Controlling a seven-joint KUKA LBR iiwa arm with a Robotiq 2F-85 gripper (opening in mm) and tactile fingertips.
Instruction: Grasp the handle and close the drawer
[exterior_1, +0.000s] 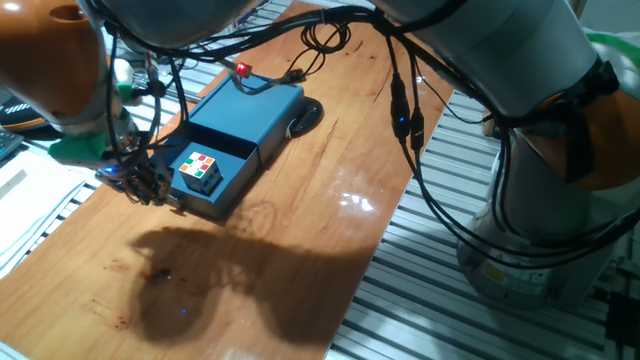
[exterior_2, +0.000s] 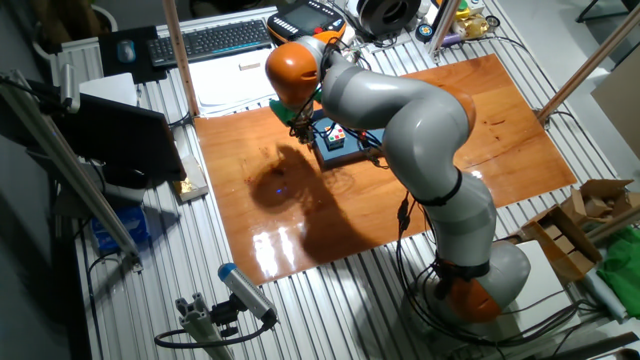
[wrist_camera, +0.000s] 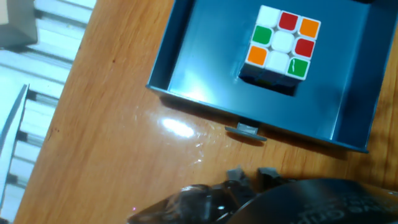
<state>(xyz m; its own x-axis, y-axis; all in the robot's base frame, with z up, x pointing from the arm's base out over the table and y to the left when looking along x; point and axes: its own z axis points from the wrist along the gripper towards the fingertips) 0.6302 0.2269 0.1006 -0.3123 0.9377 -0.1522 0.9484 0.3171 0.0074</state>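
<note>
A shiny brown wooden table (exterior_1: 330, 230) sits on a grey metal frame. On it is a bright blue box (exterior_1: 250, 112) with a dark blue tray drawer (wrist_camera: 186, 74) pulled out. A small cube with coloured squares (wrist_camera: 281, 43) sits inside. The small round grey knob handle (wrist_camera: 245, 129) pokes out at 6 o'clock from the cube. The gripper (wrist_camera: 252, 176) waits just below it, fingers a little apart, not holding it. Nothing is done yet: grabbing and pushing are both left.
</note>
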